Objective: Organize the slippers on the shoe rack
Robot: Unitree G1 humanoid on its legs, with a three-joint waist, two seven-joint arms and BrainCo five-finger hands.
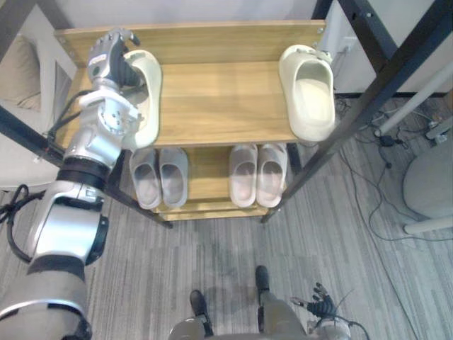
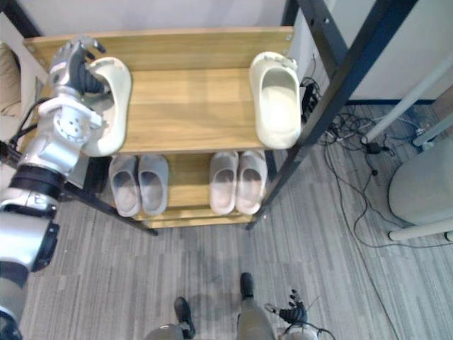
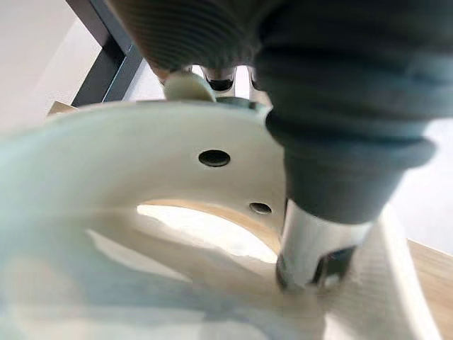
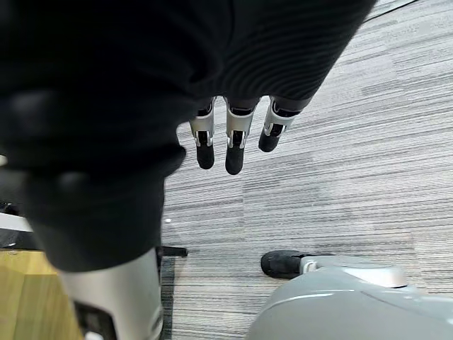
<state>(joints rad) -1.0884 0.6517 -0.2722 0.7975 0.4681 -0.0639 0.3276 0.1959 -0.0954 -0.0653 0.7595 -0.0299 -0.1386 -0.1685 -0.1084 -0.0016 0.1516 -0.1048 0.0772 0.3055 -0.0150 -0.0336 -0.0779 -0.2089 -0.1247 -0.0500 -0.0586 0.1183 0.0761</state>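
A wooden shoe rack (image 1: 212,99) stands in front of me. On its top shelf, at the left end, lies a cream slipper (image 1: 147,99). My left hand (image 1: 110,60) is shut on it, with the thumb (image 3: 318,248) inside the opening and the fingers over the slipper's upper (image 3: 141,156). A matching cream slipper (image 1: 309,95) lies alone at the right end of the same shelf, toe away from me. My right hand (image 1: 322,304) hangs low near the floor, with its fingers (image 4: 233,142) straight and nothing in it.
The lower shelf holds a grey pair (image 1: 159,177) and a pinkish pair (image 1: 256,173) side by side. A black slanted post (image 1: 368,92) runs along the rack's right side. Cables (image 1: 386,138) and a round grey seat (image 1: 432,177) lie to the right, a cushion (image 1: 18,71) to the left.
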